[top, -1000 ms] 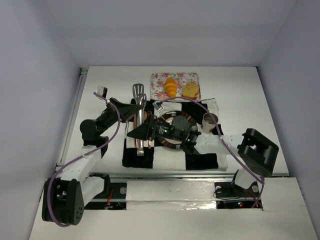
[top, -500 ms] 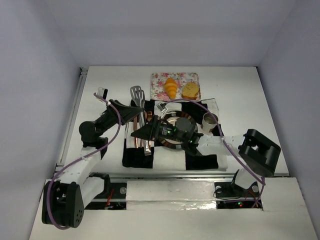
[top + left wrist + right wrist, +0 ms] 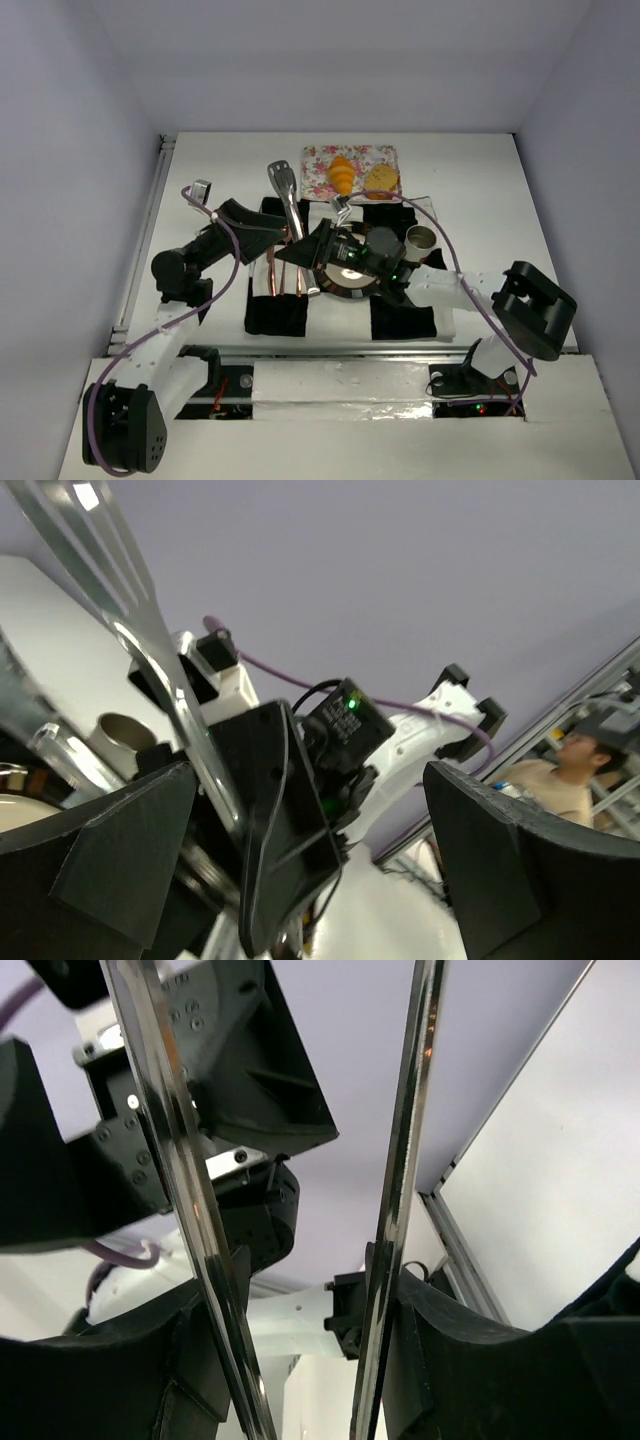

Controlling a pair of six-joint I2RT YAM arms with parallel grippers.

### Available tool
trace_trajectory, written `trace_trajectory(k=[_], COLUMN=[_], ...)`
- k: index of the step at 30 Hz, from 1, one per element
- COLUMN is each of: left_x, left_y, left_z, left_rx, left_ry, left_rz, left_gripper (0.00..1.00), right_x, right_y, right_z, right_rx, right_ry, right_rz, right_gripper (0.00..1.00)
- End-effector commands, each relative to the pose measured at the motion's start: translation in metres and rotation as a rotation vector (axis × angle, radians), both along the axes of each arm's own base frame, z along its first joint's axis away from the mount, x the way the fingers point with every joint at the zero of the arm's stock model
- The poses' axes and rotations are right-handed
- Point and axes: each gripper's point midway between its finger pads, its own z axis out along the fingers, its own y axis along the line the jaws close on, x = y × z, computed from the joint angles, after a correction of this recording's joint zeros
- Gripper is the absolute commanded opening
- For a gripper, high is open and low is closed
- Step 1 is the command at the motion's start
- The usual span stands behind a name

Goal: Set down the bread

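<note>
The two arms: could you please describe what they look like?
The left arm and right arm have white links and black joints. A purple cable loops along each. The fingers are black and wedge-shaped, and a green light glows near the right wrist.

The left gripper [image 3: 310, 780] stands wide open, its dark fingers [image 3: 110, 850] low at either side and nothing between them touching. Up the left climbs the slotted blade of the steel tongs [image 3: 160, 670]. Behind it sits the right arm [image 3: 345, 730], green light glowing, a purple cable [image 3: 265, 662] trailing off it. A cup [image 3: 122, 736] peeks out at left, and a person [image 3: 585, 765] shows at far right.
</note>
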Motion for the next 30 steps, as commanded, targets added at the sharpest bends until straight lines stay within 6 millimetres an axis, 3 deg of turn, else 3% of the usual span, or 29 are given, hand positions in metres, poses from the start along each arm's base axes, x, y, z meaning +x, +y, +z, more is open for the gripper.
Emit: trace_trajectory(k=[1,4,8,10,11,12,14,15,18,22,27,28,30], left_x=[-0.012,-0.010,-0.002,0.002,-0.001,-0.001,0.001,-0.003,-0.003,0.001,0.007,0.007,0.006], left_y=[-0.001,-0.001,0.000,0.003,0.005,0.007,0.010,0.012,0.017,0.023,0.029,0.030,0.029], left_z=[0.018,0.016,0.009,0.005,0.008,0.007,-0.007,-0.006,-0.026,-0.060,-0.095,-0.098,-0.097], left_rx=[0.056,0.083,0.157,0.225,0.254,0.272,0.324,0.336,0.403,0.466,0.520,0.523,0.519], left_ry=[-0.167,-0.151,-0.129,-0.139,-0.191,-0.196,-0.147,-0.164,-0.138,-0.056,0.021,0.029,0.024], left_rz=[0.013,0.023,0.075,0.125,0.148,0.163,0.187,0.203,0.239,0.266,0.300,0.303,0.306], left_gripper=[0.99,0.99,0.99,0.99,0.99,0.99,0.99,0.99,0.99,0.99,0.98,0.98,0.98], right_x=[0.008,0.011,0.031,0.041,0.048,0.050,0.055,0.060,0.070,0.093,0.121,0.129,0.140], right_y=[-0.016,-0.022,-0.041,-0.050,-0.061,-0.068,-0.082,-0.094,-0.121,-0.152,-0.174,-0.171,-0.182], right_z=[0.031,0.032,0.025,0.004,0.006,-0.010,-0.010,-0.029,-0.050,-0.063,-0.086,-0.077,-0.100], right_rx=[0.068,0.052,-0.024,-0.137,-0.166,-0.239,-0.305,-0.398,-0.579,-0.717,-0.924,-0.931,-1.040], right_ry=[-0.049,-0.053,-0.047,0.006,-0.012,0.023,-0.004,0.041,0.064,0.066,0.058,0.038,0.074], right_rz=[-0.041,-0.052,-0.124,-0.162,-0.194,-0.207,-0.243,-0.262,-0.315,-0.348,-0.337,-0.338,-0.315], right_gripper=[0.54,0.54,0.54,0.53,0.53,0.53,0.53,0.53,0.53,0.55,0.53,0.53,0.53])
